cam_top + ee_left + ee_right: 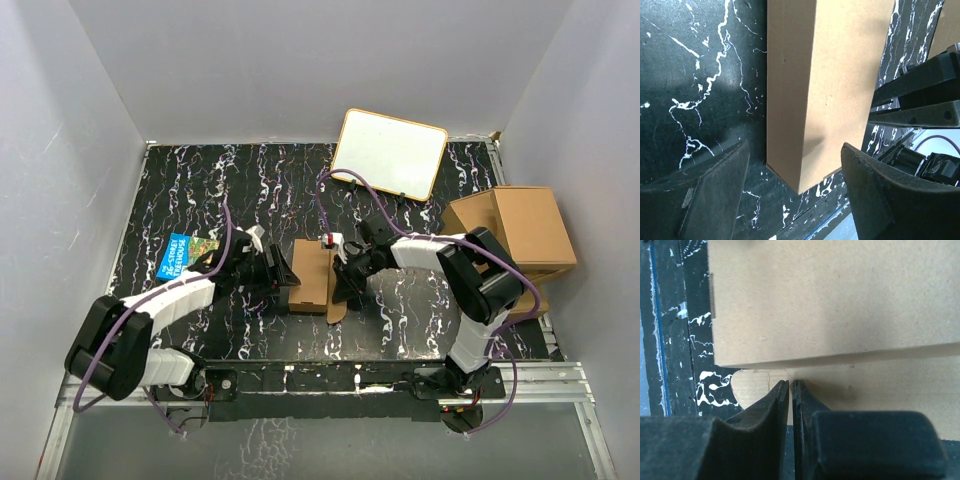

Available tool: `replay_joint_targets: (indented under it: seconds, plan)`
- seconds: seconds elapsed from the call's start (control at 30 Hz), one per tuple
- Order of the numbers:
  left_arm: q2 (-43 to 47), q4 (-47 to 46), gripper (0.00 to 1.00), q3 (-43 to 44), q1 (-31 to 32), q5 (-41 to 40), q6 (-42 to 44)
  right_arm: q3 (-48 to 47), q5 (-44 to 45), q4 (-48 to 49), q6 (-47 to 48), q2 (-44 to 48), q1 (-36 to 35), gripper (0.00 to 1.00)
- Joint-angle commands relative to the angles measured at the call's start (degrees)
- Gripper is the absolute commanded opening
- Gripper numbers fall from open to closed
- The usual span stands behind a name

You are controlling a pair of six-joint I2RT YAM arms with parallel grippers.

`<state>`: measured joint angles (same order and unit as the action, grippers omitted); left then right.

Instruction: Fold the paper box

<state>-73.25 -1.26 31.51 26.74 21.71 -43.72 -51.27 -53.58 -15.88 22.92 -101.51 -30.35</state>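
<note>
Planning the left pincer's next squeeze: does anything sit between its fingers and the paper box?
Nothing visible does. In the left wrist view the paper box stands between the fingers of the open left pincer, with only bare table in the gaps. The right pincer sits at the box's opposite side.

the plain brown corrugated cardboard box runs off the left wrist view's top edge and the right wrist view's top and right edges. on the blue picture book the cover lettering is partly readable.
</note>
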Motion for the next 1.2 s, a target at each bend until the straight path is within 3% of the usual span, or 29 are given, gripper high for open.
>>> replay_joint_targets:
  seconds: [0.0, 0.77, 0.9, 1.03, 1.17]
  plan:
    - [-2.72, -4.55, 0.7, 0.24, 0.23, 2.76, -0.88, -3.34, 0.56, 3.48, -0.65, -1.88, -1.12, 0.14]
    - [-8.7, -8.03, 0.68, 0.66, 3.38, 2.85, -3.1, -7.51, -1.52, 0.12, 0.12, -3.71, -2.14, 0.17]
    - [-5.5, -2.92, 0.74, 1.35, 3.33, -1.68, -2.14, -6.7, 1.84, -4.02, 5.12, -0.31, -1.23, 0.19]
    - [2.51, 2.35, 0.82, 2.13, 3.25, -6.34, -0.63, -2.09, -0.11, -5.94, 9.87, 8.31, 2.4, 0.23]
    - [8.82, 4.12, 0.83, 1.54, 2.99, -7.98, 0.82, 1.09, -4.13, -9.64, 18.77, 15.1, 2.75, 0.34]
